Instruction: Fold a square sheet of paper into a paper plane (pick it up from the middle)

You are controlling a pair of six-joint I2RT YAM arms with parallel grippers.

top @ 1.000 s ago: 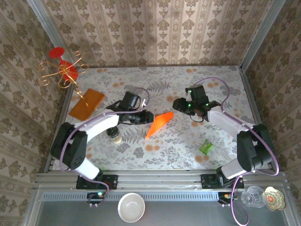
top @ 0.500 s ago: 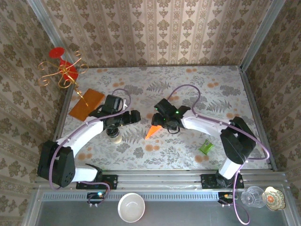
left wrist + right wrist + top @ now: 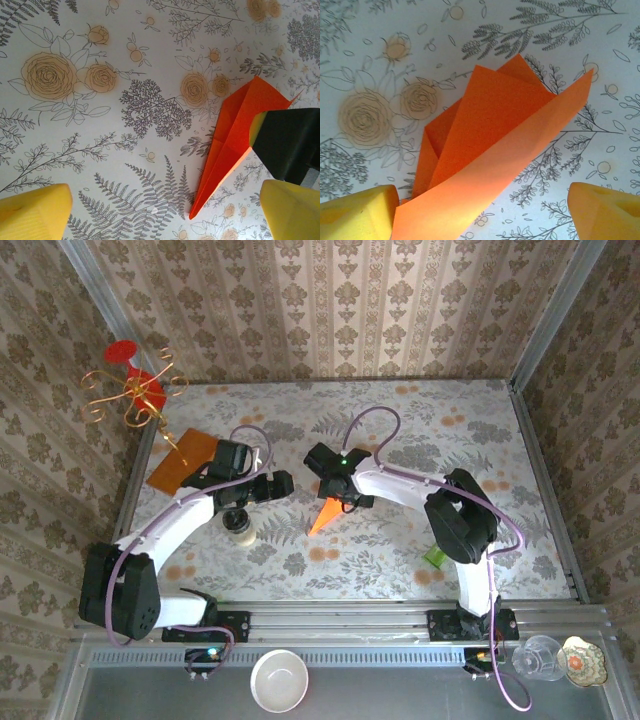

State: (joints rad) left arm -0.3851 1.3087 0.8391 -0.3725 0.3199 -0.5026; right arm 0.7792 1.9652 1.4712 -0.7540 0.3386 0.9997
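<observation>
I find the left claw spread wide and holding nothing; its jaws stand far apart over the flowered table. The paper plane lies flat on the table, ahead and to the right of that claw. The right claw sits directly over the plane's tail. Its jaws are likewise wide, with the yellow pads on either side of the folded paper, and it grips nothing.
</observation>
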